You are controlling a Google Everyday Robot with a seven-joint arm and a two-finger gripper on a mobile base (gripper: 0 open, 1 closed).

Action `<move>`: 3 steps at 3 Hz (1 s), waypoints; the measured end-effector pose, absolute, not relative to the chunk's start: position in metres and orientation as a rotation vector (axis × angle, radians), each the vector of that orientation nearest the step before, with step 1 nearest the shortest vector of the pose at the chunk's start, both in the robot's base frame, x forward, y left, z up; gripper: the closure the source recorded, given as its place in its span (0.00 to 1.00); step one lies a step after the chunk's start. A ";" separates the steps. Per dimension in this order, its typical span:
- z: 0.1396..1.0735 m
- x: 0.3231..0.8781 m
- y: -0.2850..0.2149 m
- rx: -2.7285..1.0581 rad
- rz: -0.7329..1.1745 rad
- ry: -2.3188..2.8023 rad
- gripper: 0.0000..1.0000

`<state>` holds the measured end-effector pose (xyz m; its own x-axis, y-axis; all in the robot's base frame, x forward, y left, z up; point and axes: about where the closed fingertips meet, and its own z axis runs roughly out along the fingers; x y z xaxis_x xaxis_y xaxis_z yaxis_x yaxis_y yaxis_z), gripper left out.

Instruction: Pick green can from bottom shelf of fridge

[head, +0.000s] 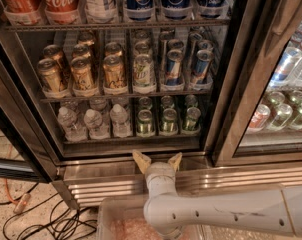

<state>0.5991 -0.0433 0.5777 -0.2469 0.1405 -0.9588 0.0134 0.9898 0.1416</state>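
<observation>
The fridge (226, 74) stands open in front of me. Its bottom shelf (131, 139) holds several green cans with silver tops in three rows on the right; the front ones are the left (145, 122), the middle (168, 121) and the right (191, 118). My gripper (158, 161) is open and empty. Its two tan fingertips (141, 161) point up at the steel sill just below the shelf's front rail, under the left and middle green cans. It touches nothing.
Small water bottles (96, 121) fill the shelf's left half. Gold-tan cans (83, 74) and blue-and-red cans (173, 66) stand on the rack above. The ribbed steel base panel (106, 186) is below. Cables (46, 219) lie on the floor at left. A second fridge door (286, 99) is at right.
</observation>
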 end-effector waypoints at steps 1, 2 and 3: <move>0.579 0.602 -0.044 0.150 0.071 1.773 0.00; 0.579 0.602 -0.044 0.151 0.071 1.772 0.00; 0.582 0.604 -0.045 0.174 0.074 1.741 0.00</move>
<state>0.6043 -0.0449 0.5823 -0.1681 0.1586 -0.9729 0.0749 0.9862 0.1478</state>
